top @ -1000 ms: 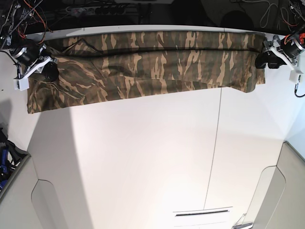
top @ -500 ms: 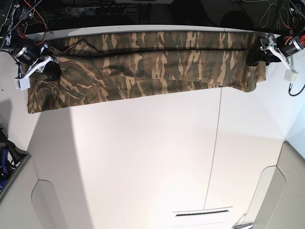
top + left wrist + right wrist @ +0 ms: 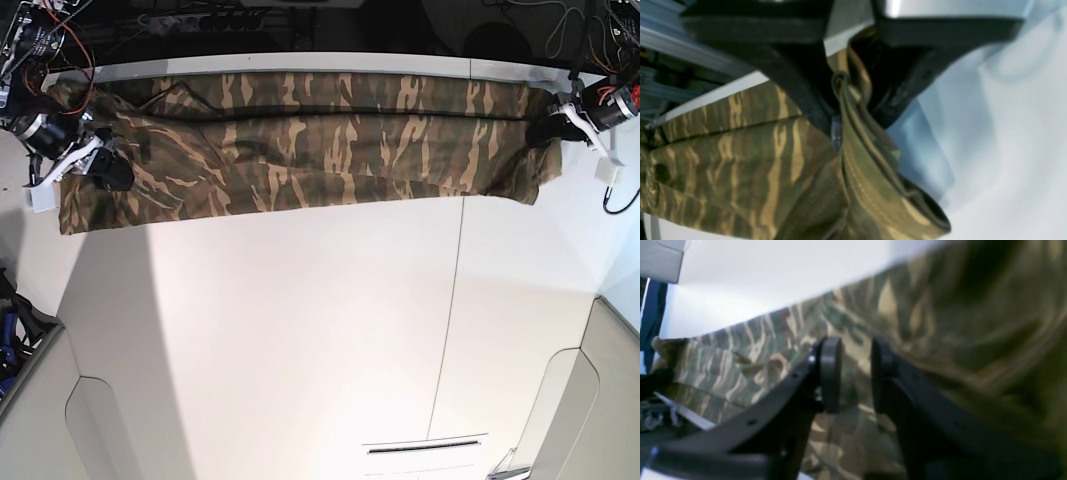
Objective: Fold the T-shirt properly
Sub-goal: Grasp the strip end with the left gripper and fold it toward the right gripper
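The camouflage T-shirt [image 3: 320, 140] lies stretched in a long folded band along the far edge of the white table [image 3: 300, 330]. In the base view my left gripper [image 3: 540, 130] sits at the band's right end. In the left wrist view this left gripper [image 3: 840, 110] is shut on a bunched hem of the T-shirt [image 3: 740, 160]. My right gripper [image 3: 108, 172] rests over the band's left end. In the right wrist view the right gripper [image 3: 856, 376] is open, its pads a little apart just above the T-shirt [image 3: 940, 323], holding nothing.
Cables and electronics [image 3: 60, 40] crowd the dark strip behind the table. Grey panels [image 3: 620, 380] stand at both near corners, and a blue object [image 3: 8, 330] is at the left edge. A thin seam [image 3: 450, 320] runs down the tabletop to a slot [image 3: 425, 447].
The left gripper has moved onto the shirt's right end and shut on it, pulling that end slightly nearer. The right gripper has opened, let go of the left end and shifted slightly nearer.
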Motion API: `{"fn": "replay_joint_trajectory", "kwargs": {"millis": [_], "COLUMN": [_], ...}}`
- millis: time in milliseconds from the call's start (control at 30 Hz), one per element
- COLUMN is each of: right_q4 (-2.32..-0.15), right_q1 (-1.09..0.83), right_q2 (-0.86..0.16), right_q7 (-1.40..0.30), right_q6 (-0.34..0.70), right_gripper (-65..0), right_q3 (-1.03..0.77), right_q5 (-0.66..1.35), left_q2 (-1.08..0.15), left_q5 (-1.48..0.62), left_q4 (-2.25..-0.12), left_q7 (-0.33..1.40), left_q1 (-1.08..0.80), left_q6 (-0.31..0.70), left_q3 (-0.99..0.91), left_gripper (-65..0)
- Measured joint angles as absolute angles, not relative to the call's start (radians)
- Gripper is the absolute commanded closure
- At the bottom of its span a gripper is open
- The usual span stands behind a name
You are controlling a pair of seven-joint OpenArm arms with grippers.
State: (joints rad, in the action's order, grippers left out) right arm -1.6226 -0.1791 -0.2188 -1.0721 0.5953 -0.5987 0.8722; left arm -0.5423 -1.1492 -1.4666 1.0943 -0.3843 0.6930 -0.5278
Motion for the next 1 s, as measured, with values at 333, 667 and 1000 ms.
{"fn": "replay_joint_trajectory", "kwargs": {"millis": [333,667,1000], "right_q4": [-1.721,-1.721,-1.721], "right_q1": [-0.178,-0.186,-0.185], "right_q2": [-0.218,-0.218,-0.218], "right_q7": [-1.113,-1.116,-1.116], "right_q6": [0.596,0.596,0.596], "right_gripper": [-16.1,-16.1,-16.1], "right_q3": [-0.719,-0.739,-0.746], "right_q5": [0.875,0.875,0.86], "left_q2": [-0.679,-0.591,-0.41], "left_q5": [-1.111,-1.251,-0.945], "left_q4": [-1.504,-1.898,-2.014], "left_q7": [1.125,1.297,1.151], "left_q1": [-0.273,-0.28,-0.276], "left_q6": [0.693,0.69,0.693], "left_q3": [-0.527,-0.45,-0.117], "left_gripper": [0.0,0.0,-5.8]}}
